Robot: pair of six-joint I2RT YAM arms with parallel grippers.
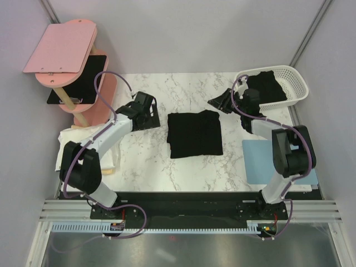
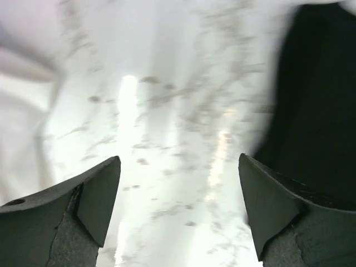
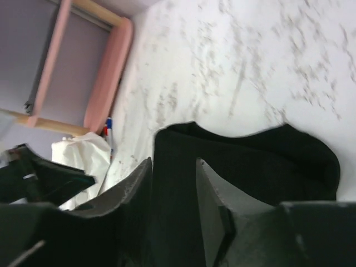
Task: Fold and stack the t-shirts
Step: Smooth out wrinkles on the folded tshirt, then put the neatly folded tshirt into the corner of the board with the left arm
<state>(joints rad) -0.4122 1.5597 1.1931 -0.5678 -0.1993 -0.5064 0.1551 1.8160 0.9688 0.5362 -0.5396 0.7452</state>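
Observation:
A folded black t-shirt (image 1: 194,133) lies flat in the middle of the marble table (image 1: 144,161). Another black t-shirt (image 1: 268,86) sits crumpled in the white basket (image 1: 299,82) at the back right. My left gripper (image 1: 147,114) hovers just left of the folded shirt, open wide and empty. In the left wrist view, the left gripper (image 2: 179,162) has bare marble between its fingers and the shirt (image 2: 317,100) off to its right. My right gripper (image 1: 218,103) is right of the shirt's far corner, its jaws partly open. In the right wrist view, the right gripper (image 3: 172,167) frames the folded shirt (image 3: 250,161) beyond it, gripping nothing.
A pink two-tier stand (image 1: 64,50) with a glossy black rectangle (image 1: 78,84) stands at the back left. White cloth (image 1: 71,139) lies beneath it. A pale blue mat (image 1: 260,158) lies at the right, under the right arm.

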